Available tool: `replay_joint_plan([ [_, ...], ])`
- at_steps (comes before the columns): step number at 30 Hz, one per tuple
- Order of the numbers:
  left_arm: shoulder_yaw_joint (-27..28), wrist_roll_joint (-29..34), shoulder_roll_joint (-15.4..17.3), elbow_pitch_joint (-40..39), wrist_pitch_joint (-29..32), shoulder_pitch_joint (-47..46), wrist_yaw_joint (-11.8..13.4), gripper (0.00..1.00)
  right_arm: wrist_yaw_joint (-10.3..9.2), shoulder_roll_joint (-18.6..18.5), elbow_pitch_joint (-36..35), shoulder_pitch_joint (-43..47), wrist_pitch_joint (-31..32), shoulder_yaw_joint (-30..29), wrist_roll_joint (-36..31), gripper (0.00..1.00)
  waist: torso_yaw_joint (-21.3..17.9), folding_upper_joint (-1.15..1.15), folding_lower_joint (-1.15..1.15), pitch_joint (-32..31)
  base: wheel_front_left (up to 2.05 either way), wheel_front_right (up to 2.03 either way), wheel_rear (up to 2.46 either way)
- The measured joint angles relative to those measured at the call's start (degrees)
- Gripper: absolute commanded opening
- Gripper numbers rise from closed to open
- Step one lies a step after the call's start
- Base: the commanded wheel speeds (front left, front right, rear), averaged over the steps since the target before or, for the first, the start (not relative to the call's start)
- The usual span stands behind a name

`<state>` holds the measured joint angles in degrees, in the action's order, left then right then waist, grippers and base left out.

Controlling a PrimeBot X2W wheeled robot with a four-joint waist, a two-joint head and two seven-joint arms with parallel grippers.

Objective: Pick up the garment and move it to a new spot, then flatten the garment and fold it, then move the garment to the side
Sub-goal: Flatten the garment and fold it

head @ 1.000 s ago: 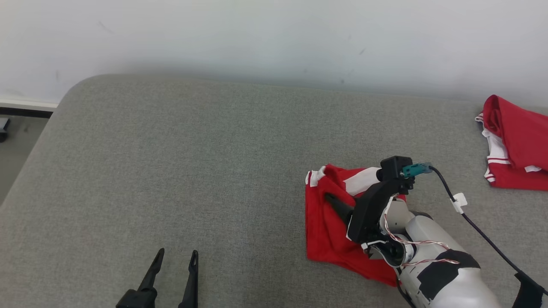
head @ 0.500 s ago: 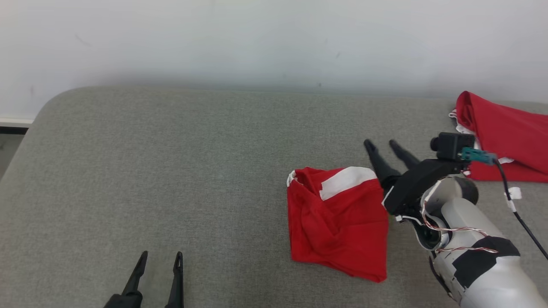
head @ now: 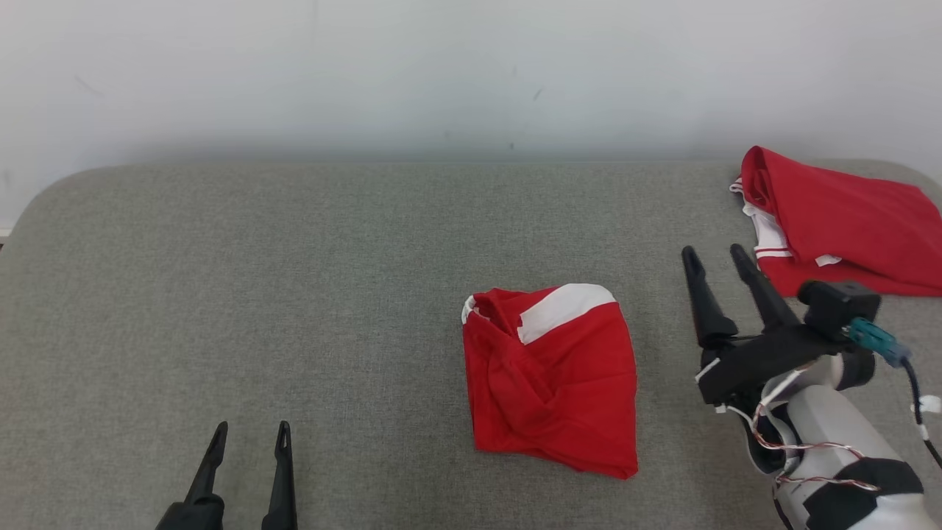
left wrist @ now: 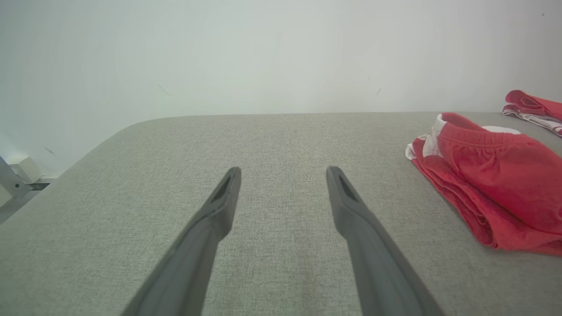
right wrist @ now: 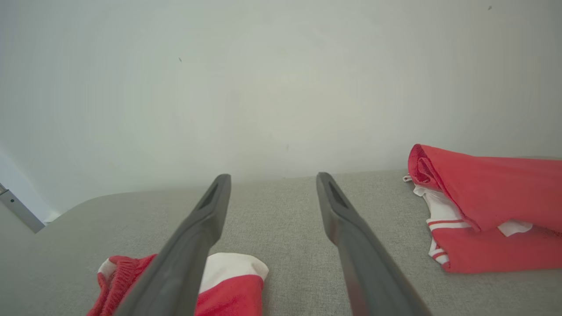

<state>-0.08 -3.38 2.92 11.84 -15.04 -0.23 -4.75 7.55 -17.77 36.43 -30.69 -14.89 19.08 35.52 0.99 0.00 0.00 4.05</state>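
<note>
The garment, red with a white band, lies bunched in a folded heap on the grey cushion, right of centre. It also sits at the right of the left wrist view and at the bottom left of the right wrist view. My right gripper hovers open to the right of the garment, apart from it, nothing between its fingers. My left gripper is open at the lower left, far from the cloth, and its fingers are over bare cushion.
A second red and white garment lies at the far right of the cushion, near the wall; it also lies at the right of the right wrist view. The cushion's rounded left edge drops off.
My right gripper has let go of the garment, opened and pulled away to the right. The garment now lies free. The head camera has shifted, so the whole scene sits further left.
</note>
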Motion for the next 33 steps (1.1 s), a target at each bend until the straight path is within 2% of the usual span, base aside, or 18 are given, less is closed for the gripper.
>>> replay_joint_plan([
  [3,0.1,0.2,0.0,-0.2,0.0,0.0,0.2,1.00,0.00,0.9,-5.6,3.5,-0.1,-5.6,-4.3,1.00,-0.4,0.00,0.00,-0.2,0.00,0.00,0.00],
  [8,0.3,0.3,0.0,-0.5,0.0,0.4,0.6,1.00,0.00,4.3,-14.3,12.3,-0.2,-12.0,-12.4,1.00,-0.8,0.00,0.00,-0.8,0.00,0.00,0.00],
  [16,0.3,0.4,0.0,-0.9,0.0,1.4,1.2,1.00,0.00,9.4,-24.9,22.4,-0.2,-16.8,-20.7,1.00,-1.2,0.00,0.00,-1.4,0.00,0.00,0.00],
  [26,0.4,0.2,0.0,-2.2,0.0,2.4,3.2,1.00,0.00,13.8,-27.1,29.2,-0.2,-17.1,-23.3,1.00,-1.5,0.00,0.00,-1.8,0.00,0.00,0.00],
  [33,0.7,0.1,0.0,-2.6,0.0,2.8,3.8,1.00,0.00,14.7,-27.4,30.9,-0.2,-17.0,-24.0,1.00,-1.4,0.00,0.01,-1.9,0.00,0.00,0.00],
])
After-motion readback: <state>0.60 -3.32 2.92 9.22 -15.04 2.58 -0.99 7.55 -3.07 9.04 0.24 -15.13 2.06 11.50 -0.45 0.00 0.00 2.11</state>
